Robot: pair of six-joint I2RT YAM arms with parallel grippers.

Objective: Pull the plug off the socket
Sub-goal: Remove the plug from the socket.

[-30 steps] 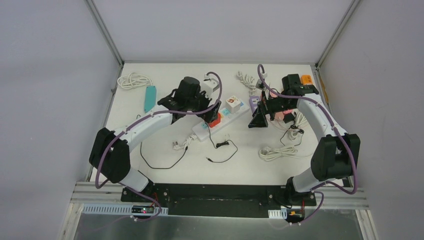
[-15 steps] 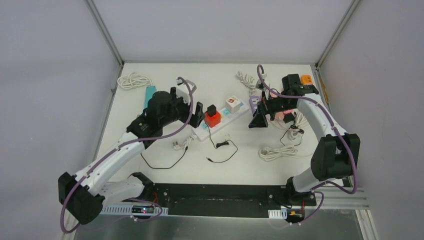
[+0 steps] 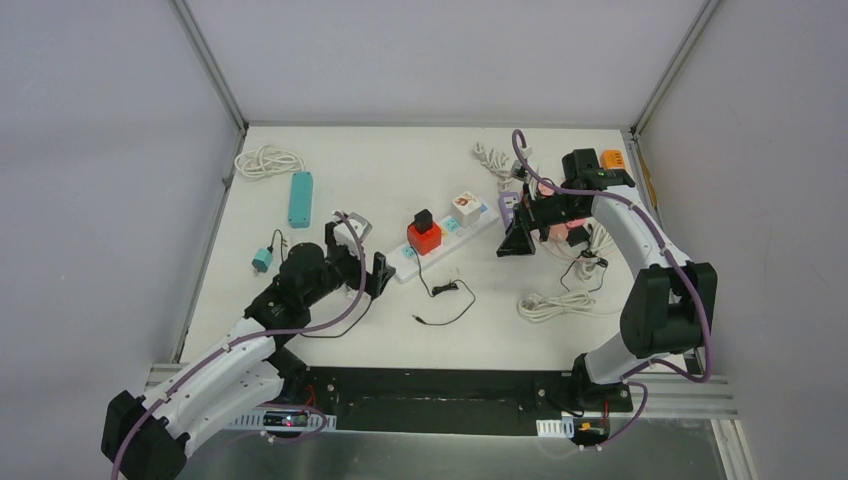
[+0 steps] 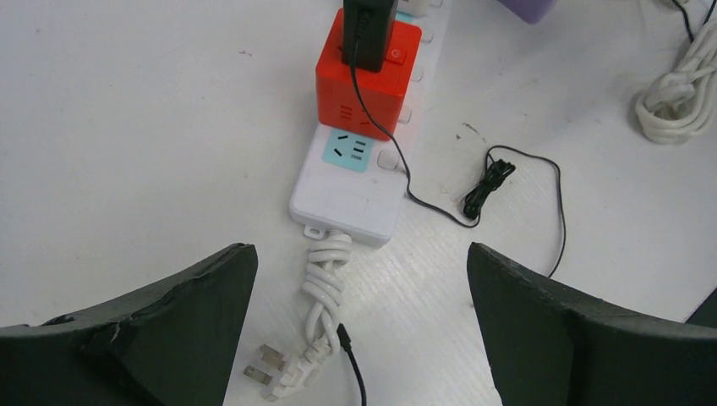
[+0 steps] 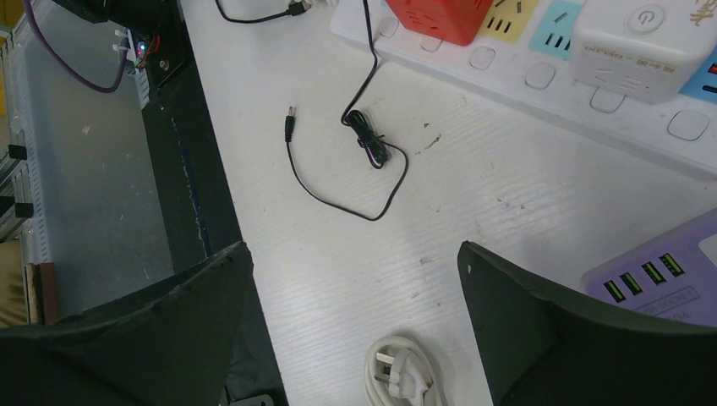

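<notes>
Plug (image 4: pixel 369 34), black, stood upright in red cube socket (image 4: pixel 363 80) on power strip (image 4: pixel 347 190). Left fingers (image 4: pixel 186 296) were open, empty, short of it; right fingers (image 5: pixel 550 321) open too. Best approach looked like: grip plug body squarely, pull straight up, brace strip.

The plug (image 4: pixel 369 30) stands atop the cube socket (image 4: pixel 363 85), which sits on the power strip (image 4: pixel 347 196).

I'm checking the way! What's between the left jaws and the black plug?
The left wrist view shows the power strip, its white cord, its empty blue socket, then the red cube under the plug.
</notes>
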